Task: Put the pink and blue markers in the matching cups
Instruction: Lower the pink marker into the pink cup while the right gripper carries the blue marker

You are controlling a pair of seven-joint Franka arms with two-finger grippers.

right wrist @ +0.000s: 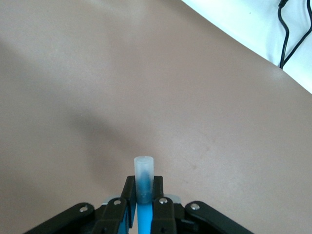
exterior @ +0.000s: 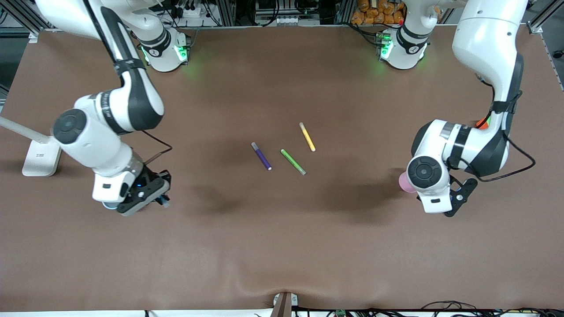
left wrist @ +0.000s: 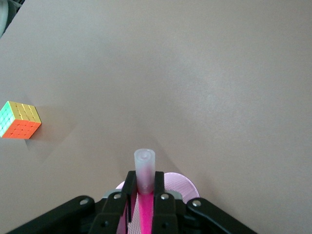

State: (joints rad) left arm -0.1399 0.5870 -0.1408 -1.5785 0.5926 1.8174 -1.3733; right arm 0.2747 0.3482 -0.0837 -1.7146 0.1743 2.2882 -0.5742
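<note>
My left gripper (left wrist: 145,178) is shut on the pink marker (left wrist: 145,168), just under its pale cap, and holds it upright. The pink cup (left wrist: 181,186) lies right below those fingers, its mesh showing around the pink barrel. From the front, the cup (exterior: 403,182) peeks out beside the left arm's hand, toward the middle of the table. My right gripper (right wrist: 144,182) is shut on the blue marker (right wrist: 144,170) in the same way, toward the right arm's end. A light blue rim (exterior: 108,205) shows under that hand; the rest of the blue cup is hidden.
A purple pen (exterior: 261,156), a green pen (exterior: 293,161) and a yellow pen (exterior: 307,136) lie mid-table. A colourful puzzle cube (left wrist: 20,120) sits near the left arm. A white stand base (exterior: 42,156) rests at the right arm's end.
</note>
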